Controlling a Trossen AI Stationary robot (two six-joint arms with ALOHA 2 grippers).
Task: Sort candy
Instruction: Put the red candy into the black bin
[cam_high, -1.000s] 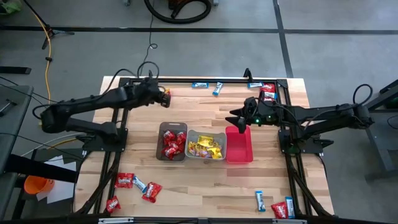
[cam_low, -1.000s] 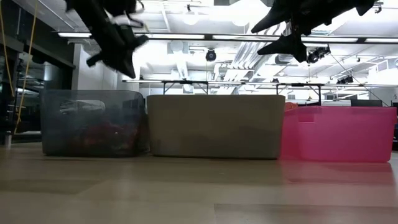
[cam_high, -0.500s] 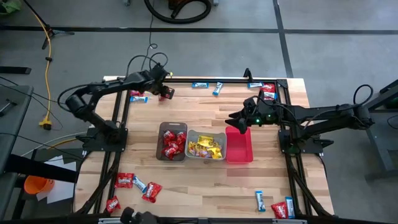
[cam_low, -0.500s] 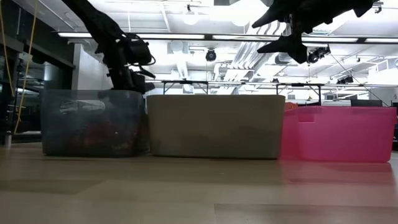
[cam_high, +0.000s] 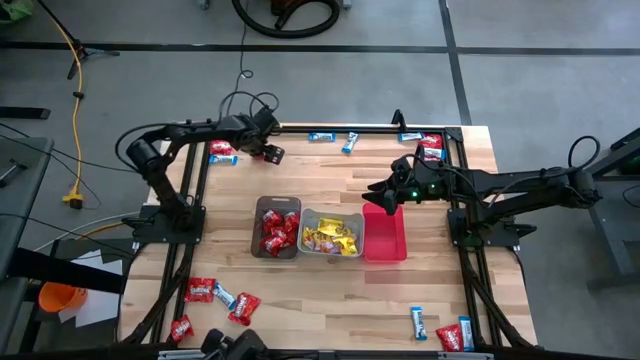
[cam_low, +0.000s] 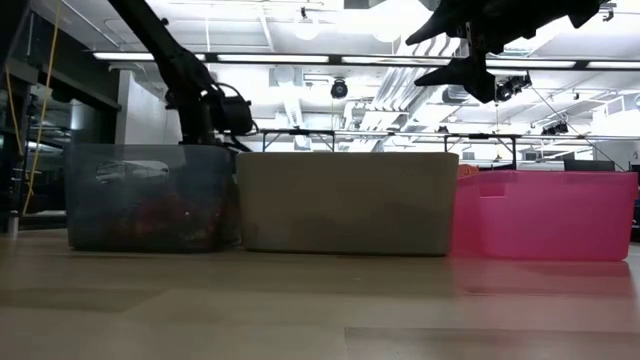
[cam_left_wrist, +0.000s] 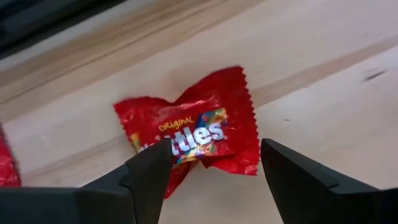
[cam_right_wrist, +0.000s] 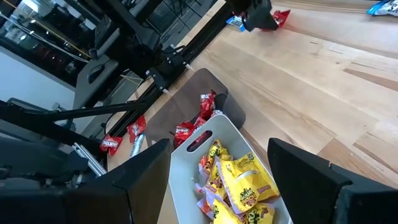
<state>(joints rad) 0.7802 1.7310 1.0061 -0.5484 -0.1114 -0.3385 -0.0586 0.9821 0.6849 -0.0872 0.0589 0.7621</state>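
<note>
Within the last second the left gripper (cam_high: 273, 153) moved to the table's (cam_high: 330, 290) 11 o'clock area and spread its jaws wide over a red candy packet (cam_left_wrist: 193, 132) lying flat there. A grasp appears imminent. The right gripper (cam_high: 383, 192) stays above the pink bin (cam_high: 385, 243), jaws wide and empty.

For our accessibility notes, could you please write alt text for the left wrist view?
A red candy packet lies flat on the light wooden table, just ahead of the open left gripper. The two dark fingers straddle its near edge without gripping it.
</note>
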